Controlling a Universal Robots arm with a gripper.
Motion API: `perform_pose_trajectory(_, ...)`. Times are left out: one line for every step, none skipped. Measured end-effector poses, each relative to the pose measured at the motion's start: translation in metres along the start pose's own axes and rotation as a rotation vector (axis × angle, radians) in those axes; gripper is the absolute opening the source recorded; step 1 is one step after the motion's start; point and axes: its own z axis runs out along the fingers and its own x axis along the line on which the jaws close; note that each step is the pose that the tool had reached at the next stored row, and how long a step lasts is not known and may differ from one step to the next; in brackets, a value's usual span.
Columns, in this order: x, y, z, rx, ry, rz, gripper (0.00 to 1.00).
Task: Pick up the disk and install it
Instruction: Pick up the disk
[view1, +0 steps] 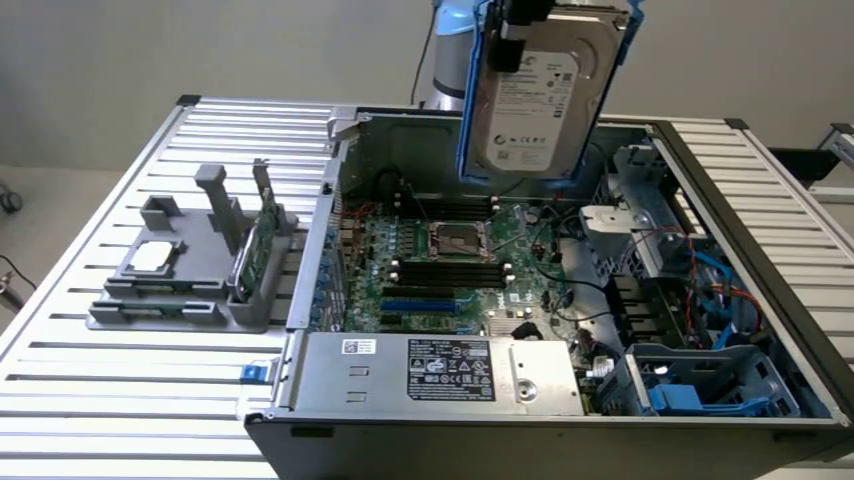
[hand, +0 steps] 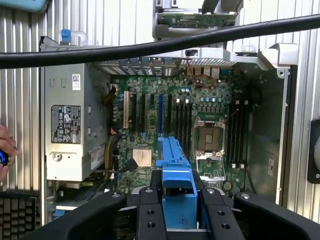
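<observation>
- A slatted metal table (view1: 120, 400) carries an open computer case (view1: 300, 300), which lies on its side with the inside facing up; behind it is a plain light wall.
- In the nearest part of the case sits the grey power supply (view1: 441, 370) with its label, and toward the exterior view's right is a blue plastic drive bay (view1: 701, 390).
- Farther in lies the green motherboard (view1: 447, 270), with the empty processor socket (view1: 454, 240) in its middle.
- On the exterior view's left, just beside the case, a grey holder (view1: 187, 300) stands on the table. It carries a small square chip (view1: 154, 255) and a thin green card (view1: 260, 235) standing on edge.
- The disk (view1: 541, 95) hangs high above the far part of the case, nearly upright, apart from it, with its white label facing the exterior camera and blue rails along its edges.
- The gripper (hand: 179, 215) is clamped on the disk: in the wrist view its black fingers (hand: 149, 215) press on both sides of the blue rail (hand: 176, 170).
- A person's hand (hand: 5, 152) shows over the table slats, on the power supply side of the case.
</observation>
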Motion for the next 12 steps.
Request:
perform_pose_trajectory(0.002,-0.0029,0.0001,-0.0001,0.0001,0.0,0.33)
perform_pose_trajectory(0.005,-0.0057,0.0004,0.0,0.0,0.0,0.33)
perform_pose_trajectory(0.007,-0.0085,0.0005,0.0,0.0,0.0,0.33)
perform_pose_trajectory(0.01,-0.0112,0.0008,0.0,-0.0001,0.0,0.33)
perform_pose_trajectory(0.012,-0.0138,0.0011,0.0,0.0,0.0,0.33)
perform_pose_trajectory(0.014,-0.016,0.0015,0.0,0.0002,0.0,0.33)
perform_pose_trajectory(0.017,-0.0183,0.002,0.0,0.0003,0.0,0.33)
perform_pose_trajectory(0.019,-0.0206,0.0024,0.0,0.0006,0.0,0.33)
perform_pose_trajectory(0.021,-0.0227,0.003,0.0,0.0008,0.0,0.33)
perform_pose_trajectory(0.023,-0.0249,0.0036,0.0,0.001,0.0,0.33)
perform_pose_trajectory(0.025,-0.0269,0.0041,0.0,0.0014,0.0,0.33)
perform_pose_trajectory(0.027,-0.029,0.0048,0.0001,0.0018,0.0,0.33)
